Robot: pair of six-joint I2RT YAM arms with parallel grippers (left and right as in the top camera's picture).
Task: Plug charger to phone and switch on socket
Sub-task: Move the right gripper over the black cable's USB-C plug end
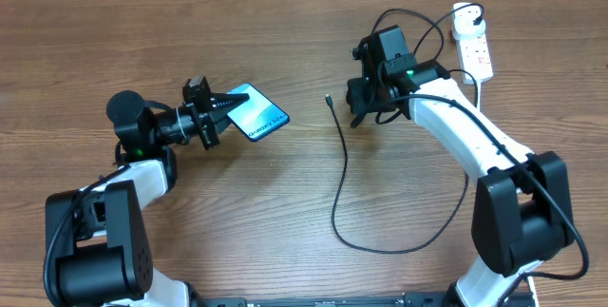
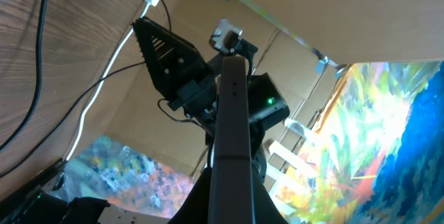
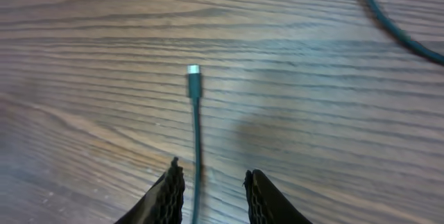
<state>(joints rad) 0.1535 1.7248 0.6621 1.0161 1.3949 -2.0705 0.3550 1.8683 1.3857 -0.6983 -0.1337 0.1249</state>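
The phone (image 1: 258, 113), its screen glowing blue, is held tilted off the table by my left gripper (image 1: 217, 107), which is shut on its near end. In the left wrist view the phone (image 2: 232, 113) shows edge-on between the jaws. The charger's black cable (image 1: 340, 169) lies in a long loop on the table, its connector tip (image 1: 328, 100) pointing away, right of the phone. My right gripper (image 1: 359, 109) is open just right of the tip. In the right wrist view the cable (image 3: 196, 148) runs between the open fingers (image 3: 211, 186), with the tip (image 3: 193, 78) ahead. The white adapter (image 1: 465, 14) sits in the socket strip (image 1: 479, 52).
The socket strip's thick white cord (image 1: 480, 93) runs down along the right arm. Another stretch of black cable (image 3: 399, 33) crosses the upper right of the right wrist view. Beyond the phone, the left wrist view shows my right arm (image 2: 182, 71).
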